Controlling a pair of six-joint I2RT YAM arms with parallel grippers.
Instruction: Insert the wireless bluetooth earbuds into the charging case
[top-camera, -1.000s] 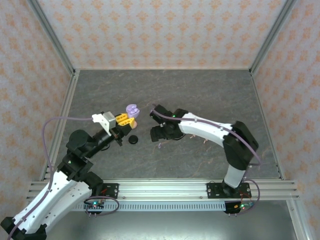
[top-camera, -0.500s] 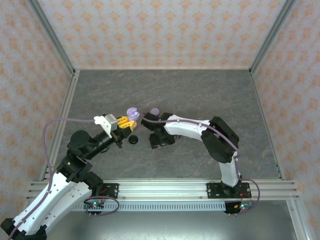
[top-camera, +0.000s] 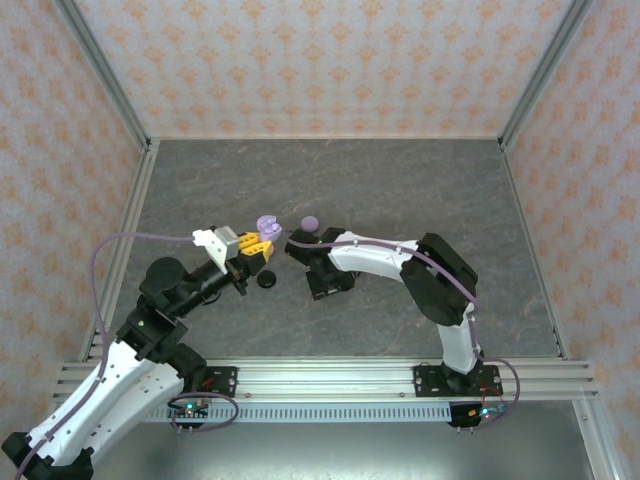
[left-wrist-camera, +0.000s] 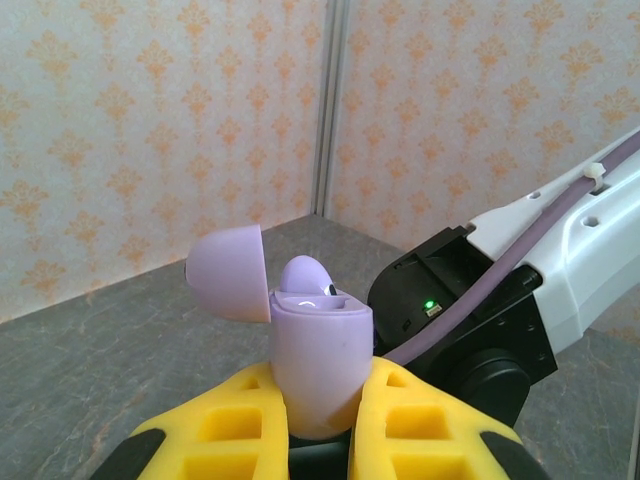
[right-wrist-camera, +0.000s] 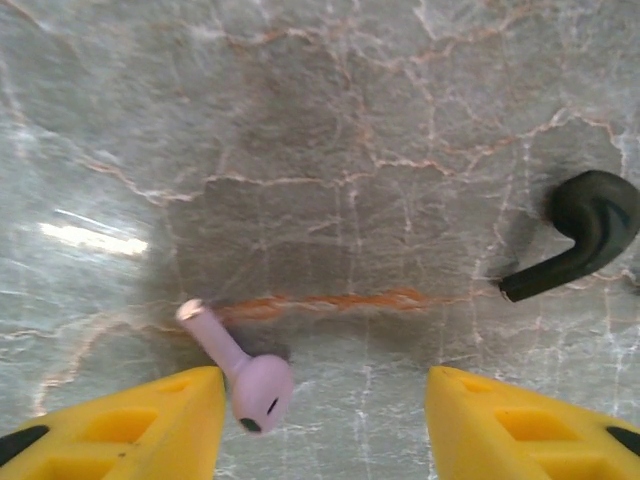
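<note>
Left pincer (left-wrist-camera: 322, 425) clamps case (left-wrist-camera: 320, 345); right pincer (right-wrist-camera: 325, 420) straddles earbud (right-wrist-camera: 258, 386).

I get bright, even overhead light, everything sharp. Under my right wrist a soft shadow darkens the table (right-wrist-camera: 330, 230), a glare streak beside it.

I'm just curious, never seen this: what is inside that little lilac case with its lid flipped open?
One lilac earbud sits in the lilac charging case, which the left gripper clamps. The case's front wall hides the bud's stem and any second slot.
</note>
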